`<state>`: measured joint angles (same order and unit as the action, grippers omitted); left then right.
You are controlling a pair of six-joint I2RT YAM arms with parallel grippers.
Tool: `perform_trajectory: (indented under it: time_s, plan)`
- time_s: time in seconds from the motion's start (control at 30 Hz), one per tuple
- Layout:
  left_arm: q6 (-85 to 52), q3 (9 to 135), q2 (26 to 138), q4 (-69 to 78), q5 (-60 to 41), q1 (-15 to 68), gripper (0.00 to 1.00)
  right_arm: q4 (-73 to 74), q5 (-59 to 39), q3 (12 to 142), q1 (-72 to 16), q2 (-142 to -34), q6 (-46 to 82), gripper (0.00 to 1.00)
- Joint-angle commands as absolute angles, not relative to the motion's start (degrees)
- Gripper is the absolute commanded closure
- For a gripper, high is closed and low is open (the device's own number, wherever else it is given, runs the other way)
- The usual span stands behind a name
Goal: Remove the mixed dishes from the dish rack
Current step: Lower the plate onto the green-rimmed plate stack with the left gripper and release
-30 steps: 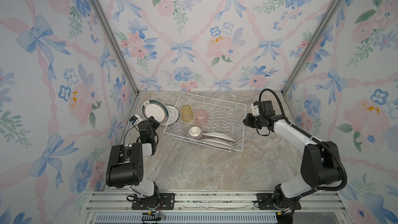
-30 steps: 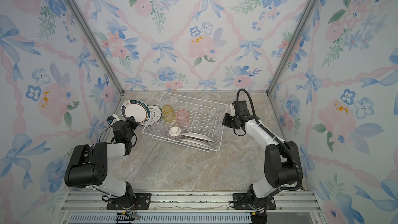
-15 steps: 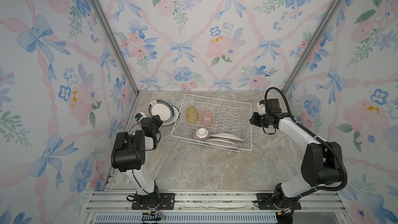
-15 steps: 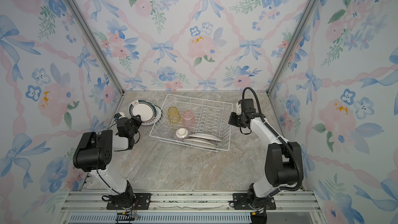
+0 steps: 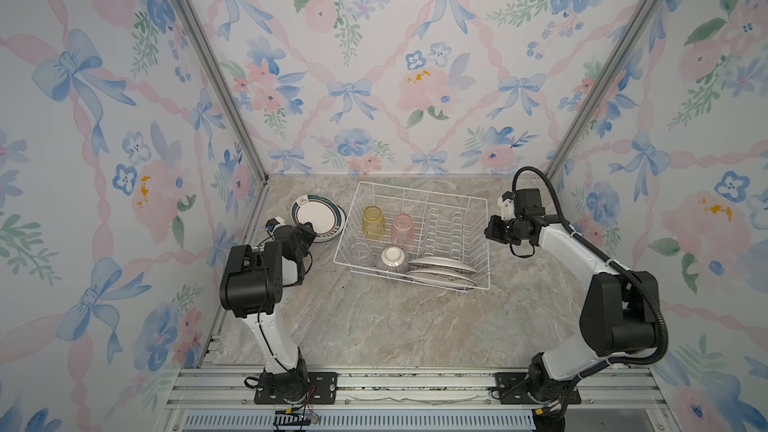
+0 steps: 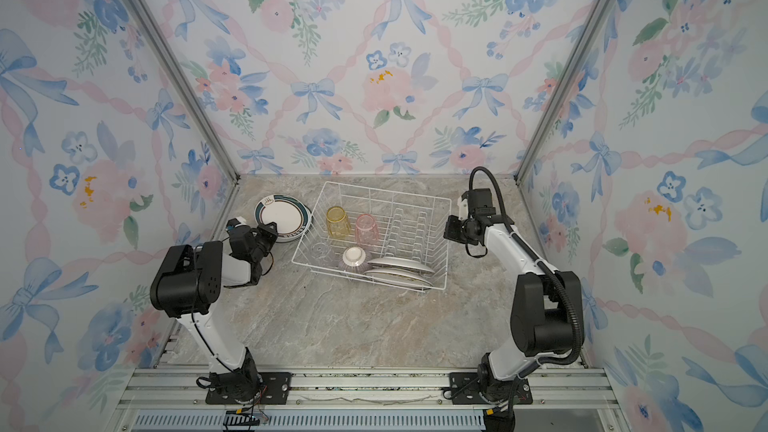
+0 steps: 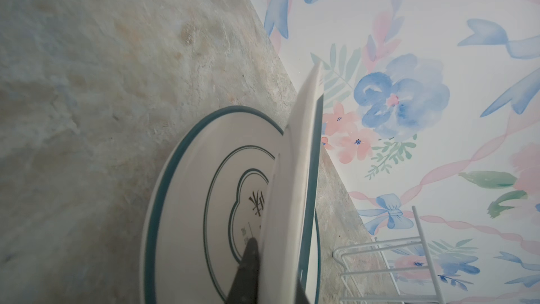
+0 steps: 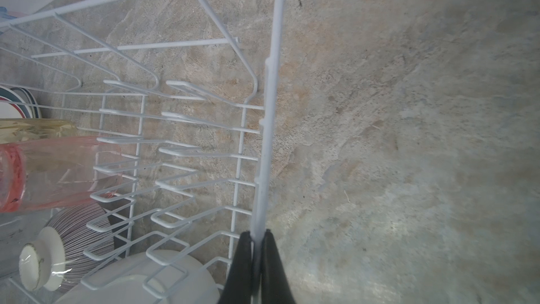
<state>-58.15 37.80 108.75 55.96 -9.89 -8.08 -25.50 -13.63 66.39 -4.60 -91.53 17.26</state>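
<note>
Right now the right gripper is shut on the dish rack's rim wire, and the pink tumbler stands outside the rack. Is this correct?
One thing is wrong: the pink tumbler stands inside the dish rack, beside the yellow tumbler, as both top views show. The right gripper is indeed shut on the rim wire.

Staged robot booth; floral-papered walls (image 5: 374, 76), aluminium rails (image 5: 415, 382), marble-look tabletop (image 5: 395, 326)

My right gripper (image 8: 257, 233) is black. The dish rack (image 8: 265, 147) is white wire. In it I see a yellow tumbler (image 5: 372, 222), a pink tumbler (image 5: 402, 229), a clear tumbler (image 5: 360, 250) and a bowl (image 8: 79, 226) with fine purplish stripes and a white foot. The stacked plates (image 5: 318, 218) are white with dark green rims and rings. The table (image 5: 395, 326) is mottled grey-beige stone.
</note>
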Motion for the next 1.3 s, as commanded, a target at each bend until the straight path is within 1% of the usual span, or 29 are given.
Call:
perform_trajectory:
  time_s: [0.0,0.03,0.1,0.3,0.4,0.57,0.73,0.77,0.87,1.03,1.27]
  plan:
    - [-58.9,38.8,109.8,58.1,-11.6,-8.4,0.73,-20.7,-14.5,69.4,-4.5,-91.2,15.9,1.0]
    - [-59.0,38.7,109.8,58.1,-11.5,-8.4,0.68,-20.6,-14.6,69.3,-4.5,-91.1,15.9,1.0]
    - [-58.9,38.5,109.8,58.1,-11.5,-8.4,0.65,-20.5,-14.7,69.4,-4.5,-90.9,15.8,1.0]
    - [-59.1,37.5,108.9,57.7,-11.8,-8.5,0.63,-19.9,-15.3,69.3,-4.6,-90.4,15.9,1.0]
    - [-59.0,37.0,107.3,56.1,-12.6,-8.5,0.6,-19.7,-15.6,69.3,-4.7,-90.4,15.9,1.0]
    - [-56.2,35.5,102.6,49.8,-12.6,-8.4,0.58,-18.9,-16.4,68.8,-4.7,-90.1,16.1,1.0]
    - [-52.9,35.7,99.3,42.3,-13.4,-8.4,0.53,-17.3,-17.5,67.4,-4.8,-89.7,16.3,1.0]
    - [-52.3,36.2,99.2,40.8,-13.6,-8.4,0.5,-17.0,-17.7,67.1,-4.8,-89.6,16.3,1.0]
    - [-50.2,39.3,101.1,36.2,-15.6,-8.6,0.48,-16.2,-18.1,66.5,-4.8,-89.6,16.3,1.0]
    - [-49.0,43.8,105.1,32.3,-18.7,-8.6,0.47,-15.7,-18.9,65.9,-4.7,-89.4,16.2,1.0]
    - [-46.5,44.5,104.3,27.2,-17.9,-8.6,0.43,-14.7,-19.4,65.2,-4.7,-88.8,16.4,1.0]
